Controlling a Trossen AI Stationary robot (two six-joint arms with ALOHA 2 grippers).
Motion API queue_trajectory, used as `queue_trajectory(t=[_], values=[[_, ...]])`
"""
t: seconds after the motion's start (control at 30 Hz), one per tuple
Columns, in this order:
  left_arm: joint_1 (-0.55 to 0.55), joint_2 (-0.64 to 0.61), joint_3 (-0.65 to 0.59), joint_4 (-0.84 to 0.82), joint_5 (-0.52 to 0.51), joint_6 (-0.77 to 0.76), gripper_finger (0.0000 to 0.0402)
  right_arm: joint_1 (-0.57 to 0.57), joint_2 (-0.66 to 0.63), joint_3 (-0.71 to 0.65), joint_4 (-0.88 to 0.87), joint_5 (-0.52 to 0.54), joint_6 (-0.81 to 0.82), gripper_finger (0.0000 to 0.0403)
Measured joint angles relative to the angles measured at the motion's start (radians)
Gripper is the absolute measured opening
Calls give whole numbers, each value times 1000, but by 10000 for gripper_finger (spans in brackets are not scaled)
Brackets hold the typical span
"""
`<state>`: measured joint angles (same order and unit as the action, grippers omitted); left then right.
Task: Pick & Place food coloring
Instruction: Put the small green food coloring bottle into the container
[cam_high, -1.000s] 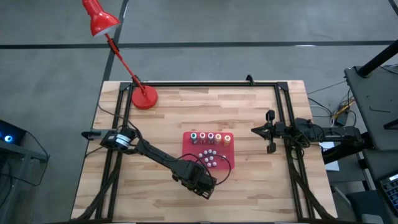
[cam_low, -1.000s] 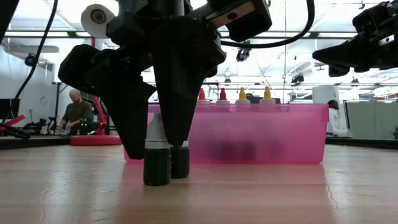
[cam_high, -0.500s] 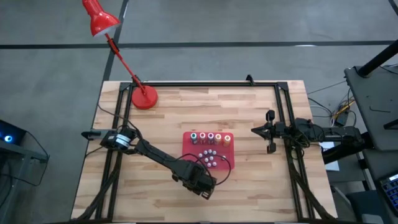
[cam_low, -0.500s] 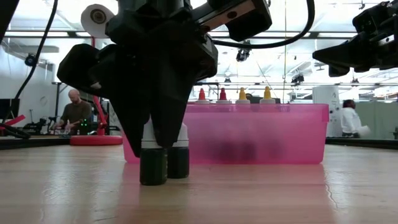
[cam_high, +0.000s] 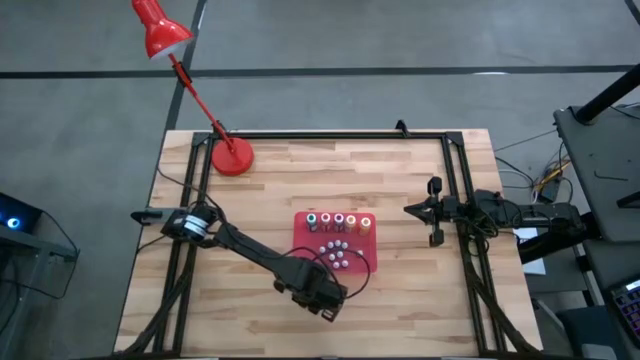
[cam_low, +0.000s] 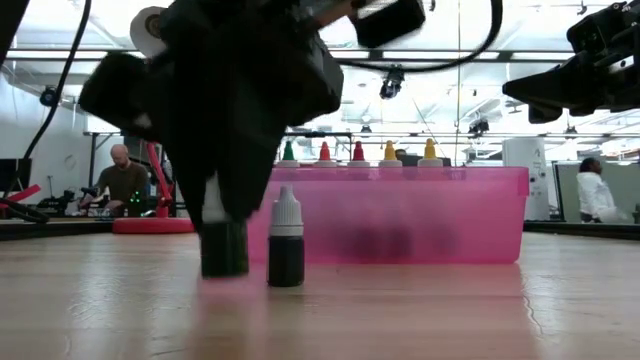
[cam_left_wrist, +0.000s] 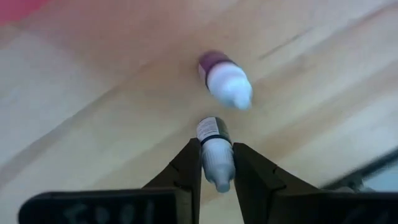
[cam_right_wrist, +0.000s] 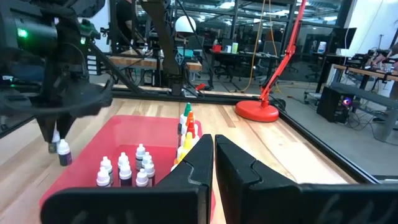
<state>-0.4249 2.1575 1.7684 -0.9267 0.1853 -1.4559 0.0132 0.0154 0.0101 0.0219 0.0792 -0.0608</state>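
A pink-red tray (cam_high: 304, 240) in the middle of the table holds a far row of food coloring bottles (cam_high: 338, 220) with coloured bodies, and several white-capped dark ones (cam_high: 338, 255) nearer. In the low view the tray (cam_low: 440, 215) shows the row's tips (cam_low: 358, 152). At the tray's near side my left gripper (cam_high: 328, 302) (cam_left_wrist: 216, 149) is shut on a small dark bottle (cam_low: 224, 262) with a white cap. A second such bottle (cam_low: 286, 240) (cam_left_wrist: 225, 81) stands on its base on the wood beside it. My right gripper (cam_high: 437, 212) (cam_right_wrist: 213, 149) hangs shut at the right. My left gripper pinches the small dark bottle between its two fingers at the white cap and shoulder (cam_left_wrist: 216, 155). The fingers (cam_low: 215, 195) come from above, pointing down. The bottle hangs upright below them, its dark body showing, a little clear of the table.
A red desk lamp stands on its round base (cam_high: 232, 157) at the far left. Black frame rails (cam_high: 460, 190) run along the table's sides and far edge. People (cam_low: 125, 180) (cam_low: 597, 190) are in the room behind. Bare wood lies left and right of the tray.
My left gripper has shut on the nearer of the two bottles outside the tray, then risen a little and gone toward the table's left with it. That bottle is now clear of the wood; the other bottle has stayed standing where it was.
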Motion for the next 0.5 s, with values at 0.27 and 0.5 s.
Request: queue_trajectory(t=[0.27,0.5], values=[[-5,-48,79,-128,-11,29,50,0,0,0,0,0,0,9],[15,-55,212,-299,-42,145,49,0,0,0,0,0,0,9]])
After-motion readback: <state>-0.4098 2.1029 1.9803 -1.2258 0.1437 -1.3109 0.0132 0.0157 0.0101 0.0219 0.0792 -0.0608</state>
